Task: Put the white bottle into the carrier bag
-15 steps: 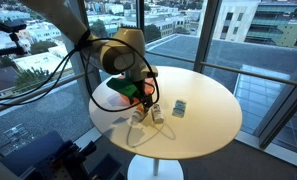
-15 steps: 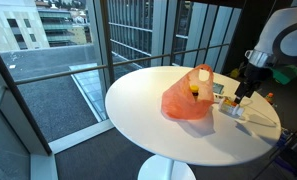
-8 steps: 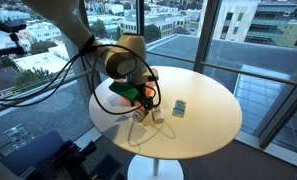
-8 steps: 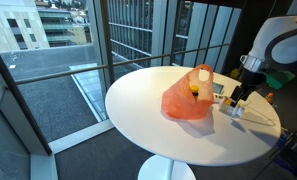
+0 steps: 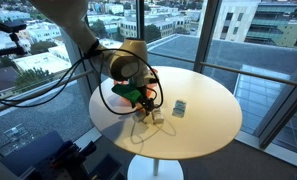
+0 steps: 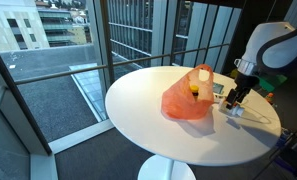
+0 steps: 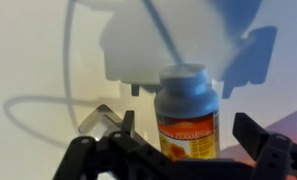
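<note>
Black fingers (image 7: 256, 134), spread apart, stand on each side of the small white plastic bottle (image 7: 188, 110) near the orange plastic carrier bag (image 6: 186, 100); the bottle's bottom is hidden

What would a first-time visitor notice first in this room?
The bright orange carrier bag sitting on the round white table stands out first, with city buildings outside. Next comes the robot arm bending over the table, its gripper open on either side of a white bottle with an orange label lying on its side, clearest in the wrist view.
</note>
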You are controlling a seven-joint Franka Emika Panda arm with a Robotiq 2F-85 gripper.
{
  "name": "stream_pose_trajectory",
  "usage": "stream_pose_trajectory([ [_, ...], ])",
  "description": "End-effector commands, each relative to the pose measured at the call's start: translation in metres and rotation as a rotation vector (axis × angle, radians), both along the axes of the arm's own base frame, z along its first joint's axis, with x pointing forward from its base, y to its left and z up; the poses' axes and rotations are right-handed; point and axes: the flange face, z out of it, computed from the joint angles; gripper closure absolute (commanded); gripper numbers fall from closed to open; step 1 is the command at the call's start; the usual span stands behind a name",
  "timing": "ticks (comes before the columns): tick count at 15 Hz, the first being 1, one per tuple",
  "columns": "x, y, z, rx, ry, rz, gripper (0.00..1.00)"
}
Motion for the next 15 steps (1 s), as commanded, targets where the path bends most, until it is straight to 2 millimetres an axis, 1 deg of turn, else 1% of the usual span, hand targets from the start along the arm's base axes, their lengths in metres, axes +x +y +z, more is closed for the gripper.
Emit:
stream_pose_trajectory([
  [1, 0.009, 0.002, -0.005, -0.014, 0.003, 0.011, 0.08],
  [2, 0.009, 0.002, -0.006, -0.016, 0.005, 0.012, 0.28],
  [5, 0.01, 0.001, -0.007, -0.025, 0.01, 0.014, 0.53],
  [6, 0.01, 0.002, -0.007, -0.028, 0.01, 0.016, 0.6],
  [7, 0.01, 0.002, -0.004, -0.028, 0.003, 0.022, 0.63],
  [12, 0.0, 0.011, 0.018, -0.043, -0.014, 0.043, 0.63],
  [15, -0.004, 0.02, 0.039, -0.041, -0.019, 0.051, 0.63],
])
